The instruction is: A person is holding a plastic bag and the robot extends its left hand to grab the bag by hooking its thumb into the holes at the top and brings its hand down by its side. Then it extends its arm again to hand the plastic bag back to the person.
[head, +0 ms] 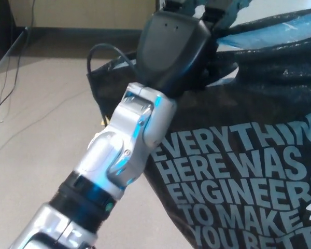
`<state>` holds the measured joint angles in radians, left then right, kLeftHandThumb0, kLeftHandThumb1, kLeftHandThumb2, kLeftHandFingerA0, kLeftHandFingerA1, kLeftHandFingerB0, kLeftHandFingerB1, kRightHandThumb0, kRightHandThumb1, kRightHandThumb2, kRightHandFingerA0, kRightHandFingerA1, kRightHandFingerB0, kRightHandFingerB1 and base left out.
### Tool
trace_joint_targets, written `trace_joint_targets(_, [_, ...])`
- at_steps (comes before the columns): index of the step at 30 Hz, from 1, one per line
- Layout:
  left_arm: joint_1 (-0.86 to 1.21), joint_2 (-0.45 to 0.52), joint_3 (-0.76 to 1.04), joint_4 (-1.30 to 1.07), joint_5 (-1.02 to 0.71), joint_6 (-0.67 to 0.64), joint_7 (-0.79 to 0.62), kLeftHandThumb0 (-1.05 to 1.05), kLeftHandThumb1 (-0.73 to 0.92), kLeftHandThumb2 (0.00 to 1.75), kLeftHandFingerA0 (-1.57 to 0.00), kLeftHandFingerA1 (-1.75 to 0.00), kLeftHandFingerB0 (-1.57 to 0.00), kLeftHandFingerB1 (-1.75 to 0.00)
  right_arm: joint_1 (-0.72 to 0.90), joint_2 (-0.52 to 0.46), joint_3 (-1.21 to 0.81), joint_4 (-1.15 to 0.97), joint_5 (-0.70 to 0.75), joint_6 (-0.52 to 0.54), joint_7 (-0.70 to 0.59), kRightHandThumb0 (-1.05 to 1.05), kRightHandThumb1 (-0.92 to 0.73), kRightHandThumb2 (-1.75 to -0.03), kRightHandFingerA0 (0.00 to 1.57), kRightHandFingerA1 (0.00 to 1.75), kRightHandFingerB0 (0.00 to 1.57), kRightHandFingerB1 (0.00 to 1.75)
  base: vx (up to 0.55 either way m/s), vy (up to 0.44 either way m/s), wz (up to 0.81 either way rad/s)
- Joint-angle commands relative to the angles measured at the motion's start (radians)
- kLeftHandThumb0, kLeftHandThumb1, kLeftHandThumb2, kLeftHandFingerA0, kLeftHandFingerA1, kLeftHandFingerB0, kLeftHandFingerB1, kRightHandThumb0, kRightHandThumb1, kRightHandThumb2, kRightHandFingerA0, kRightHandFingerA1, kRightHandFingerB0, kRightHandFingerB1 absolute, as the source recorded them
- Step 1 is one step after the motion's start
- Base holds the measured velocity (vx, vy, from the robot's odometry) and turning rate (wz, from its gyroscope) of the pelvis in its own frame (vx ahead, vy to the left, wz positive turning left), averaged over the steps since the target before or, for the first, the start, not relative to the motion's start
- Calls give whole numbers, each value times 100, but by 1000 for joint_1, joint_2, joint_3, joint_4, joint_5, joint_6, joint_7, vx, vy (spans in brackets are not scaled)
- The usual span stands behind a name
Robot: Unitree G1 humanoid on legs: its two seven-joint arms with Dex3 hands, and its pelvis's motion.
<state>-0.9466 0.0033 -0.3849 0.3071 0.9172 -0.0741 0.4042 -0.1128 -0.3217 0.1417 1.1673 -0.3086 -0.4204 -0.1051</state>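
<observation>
Head view: left hand, a smooth matte black shell on a brushed silver wrist and forearm, reaches up from the lower left to the top edge of the plastic bag. Its fingers run out of the top of the frame, and the palm covers the handle hole, so whether they are closed on the bag cannot be told. Bag material is thin, crinkled, glossy black film with large pale block lettering, filling the right half of the frame. Black cable loops beside the wrist. Floor is plain beige.
</observation>
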Motion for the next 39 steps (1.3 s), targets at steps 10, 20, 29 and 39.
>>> trace_joint_targets(10, [-175,-38,-44,144,23,37,102,-16,65,61,-107,-140,-52,-37,8,-17,2,-7,-3,-1,-10,-33,-67,-60,70,49,50,38,0,0,0])
trace_joint_targets(20, [-163,19,1,102,15,11,207,-26,48,87,-122,-139,-79,-87,-7,-15,-2,-3,5,4,6,-33,-67,-60,70,53,49,38,0,0,0])
trace_joint_targets(29, [-114,120,110,22,-51,-56,235,-10,71,67,-91,-175,-58,-168,-11,-15,-4,6,6,5,6,-33,-67,-61,72,52,50,38,0,0,0])
trace_joint_targets(39, [-8,271,245,-95,-157,-145,171,-6,70,80,-89,-175,-77,-145,-7,-9,0,11,0,5,-7,-33,-67,-60,71,59,52,38,0,0,0])
